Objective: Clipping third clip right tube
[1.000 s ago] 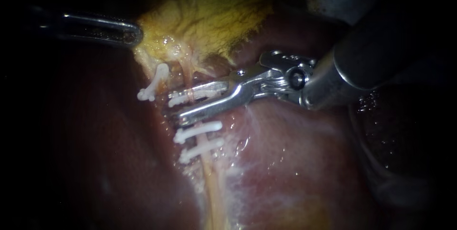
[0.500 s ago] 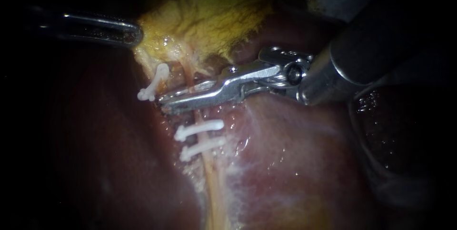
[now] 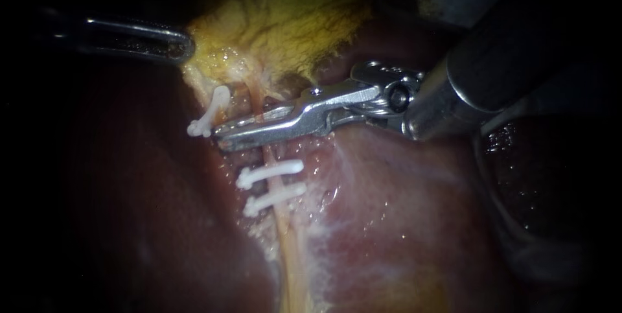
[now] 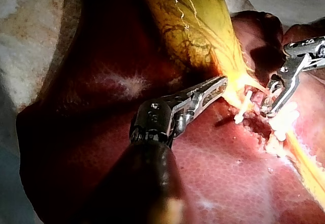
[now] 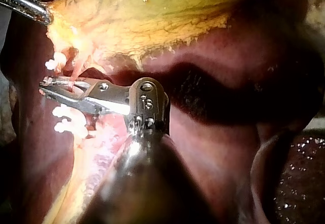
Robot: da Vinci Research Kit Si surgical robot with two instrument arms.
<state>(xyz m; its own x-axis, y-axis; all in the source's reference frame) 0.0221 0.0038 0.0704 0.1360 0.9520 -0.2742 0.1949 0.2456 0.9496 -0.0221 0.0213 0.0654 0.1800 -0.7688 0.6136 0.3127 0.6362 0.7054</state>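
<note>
The pale right tube runs down from the yellow gallbladder over the liver. Two white clips sit across it. Just above them, my right instrument has its jaws shut across this tube; no clip shows between them. One white clip hangs on the left tube. My left instrument is shut on the gallbladder's yellow edge, as the left wrist view confirms. In the right wrist view my right instrument has its jaws pressed together over the tube.
Dark red liver lies on both sides of the tubes. The right instrument's thick shaft fills the upper right of the endoscope view. A wet dark lobe lies at the far right.
My right instrument's jaws, open a second ago with a white clip around the right tube, have come together on it. The left instrument has not moved.
</note>
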